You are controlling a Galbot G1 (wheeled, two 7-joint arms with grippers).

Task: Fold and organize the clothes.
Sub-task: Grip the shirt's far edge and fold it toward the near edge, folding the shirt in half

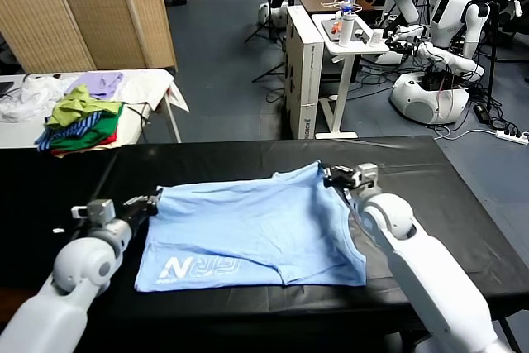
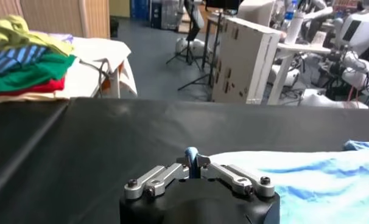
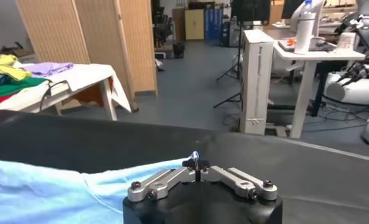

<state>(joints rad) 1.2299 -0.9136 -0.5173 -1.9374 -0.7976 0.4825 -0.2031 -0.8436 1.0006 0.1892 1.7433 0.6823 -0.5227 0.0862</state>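
Note:
The light-blue T-shirt (image 1: pixel 248 233) lies spread on the black table (image 1: pixel 83 175), white lettering near its front left corner. My left gripper (image 1: pixel 154 198) is shut on the shirt's far left corner; a pinch of blue cloth shows between its fingers in the left wrist view (image 2: pixel 192 156), with the shirt (image 2: pixel 330 182) beside it. My right gripper (image 1: pixel 326 174) is shut on the shirt's far right corner; a sliver of blue cloth shows between its fingers in the right wrist view (image 3: pixel 196 159), with the shirt (image 3: pixel 44 185) beside it.
A white side table (image 1: pixel 157 88) at the back left holds a pile of green, red, striped and lilac garments (image 1: pixel 83 117). Behind the black table stand a white desk (image 1: pixel 347 47) and other robots (image 1: pixel 446 31). A folding screen (image 1: pixel 91 6) stands at the back left.

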